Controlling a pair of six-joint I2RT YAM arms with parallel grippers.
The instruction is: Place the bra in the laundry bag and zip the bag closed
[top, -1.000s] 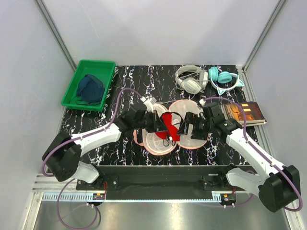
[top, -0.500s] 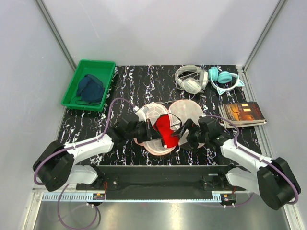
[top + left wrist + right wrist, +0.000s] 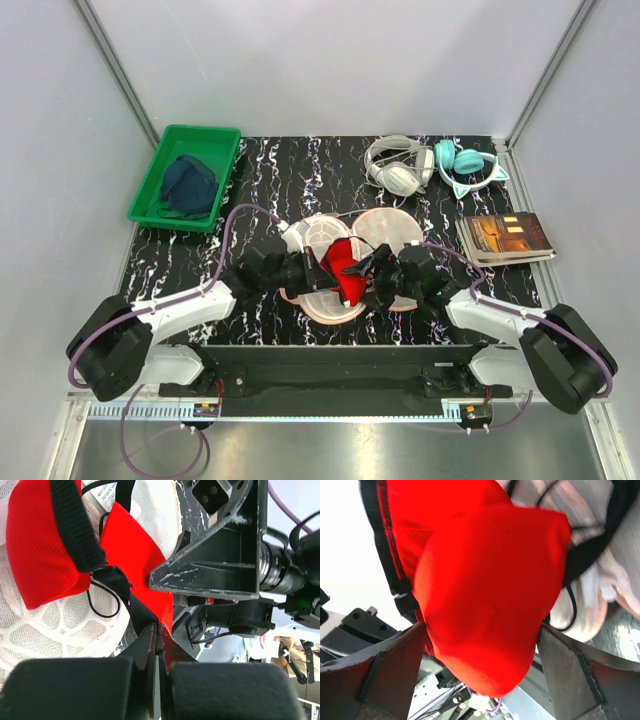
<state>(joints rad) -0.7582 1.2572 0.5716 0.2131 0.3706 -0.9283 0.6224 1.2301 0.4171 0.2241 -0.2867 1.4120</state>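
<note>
The red bra [image 3: 345, 272] hangs over the open laundry bag [image 3: 383, 226], a peach-pink clamshell with white mesh inside, in the middle of the table. My left gripper [image 3: 320, 268] is shut on the bra's lower edge; in the left wrist view the pinch [image 3: 159, 628] grips red fabric [image 3: 45, 545] above the mesh [image 3: 40, 630]. My right gripper [image 3: 376, 282] is open at the bra's right side. In the right wrist view its fingers [image 3: 380, 675] straddle a red cup [image 3: 485, 580], with the bag's pink fabric [image 3: 602, 580] behind.
A green tray [image 3: 195, 131] at the back left holds a dark blue garment [image 3: 187, 185]. White headphones [image 3: 395, 165] and teal cat-ear headphones [image 3: 468, 165] lie at the back right. A book [image 3: 505, 237] lies right of the bag.
My right gripper has moved left and now has the bra's cup between its open fingers. My left gripper has drawn back a little, still holding the bra over the bag.
</note>
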